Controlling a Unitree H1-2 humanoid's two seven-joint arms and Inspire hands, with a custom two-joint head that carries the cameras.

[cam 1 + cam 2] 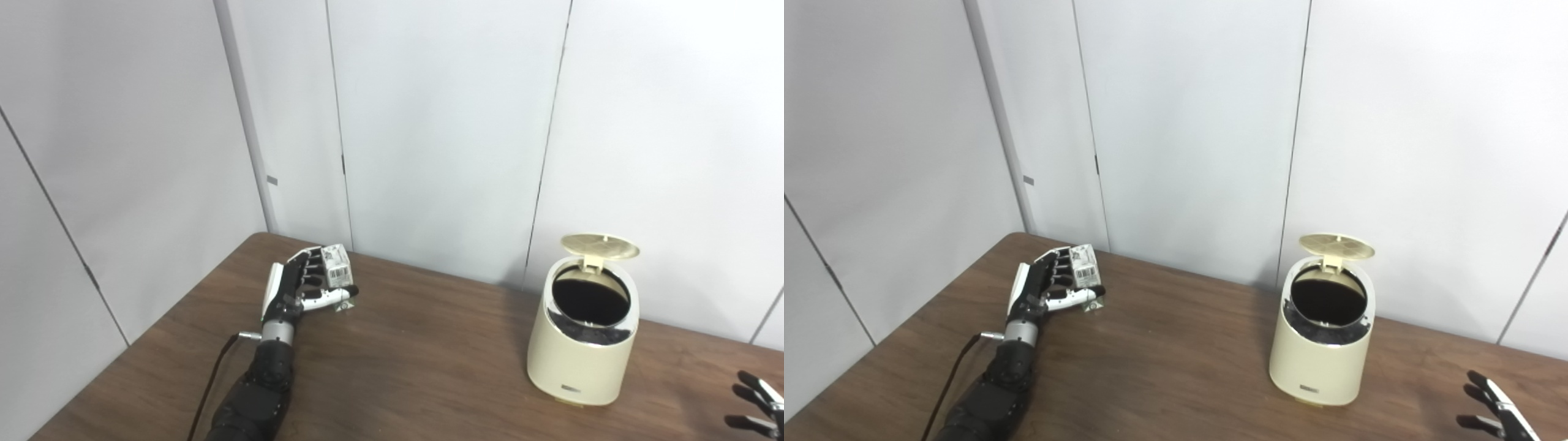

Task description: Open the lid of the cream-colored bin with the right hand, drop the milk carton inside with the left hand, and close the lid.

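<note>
the brown table (429, 367) carries the cream-colored bin (579, 361) on its right part, with the lid (600, 245) standing open. at the far left, the left hand (303, 285) is still partly open around the milk carton (338, 269). the right hand (1494, 407) is at the bottom right corner, fingers spread and holding nothing.

The right hand (1494, 407) is running off the bottom right corner, only spread fingertips showing. The left hand (303, 283) is covering much of the milk carton (337, 269), and its print is too small to read. The bin (579, 352) is showing only darkness inside. The desk (416, 361) is getting cut off below.
</note>
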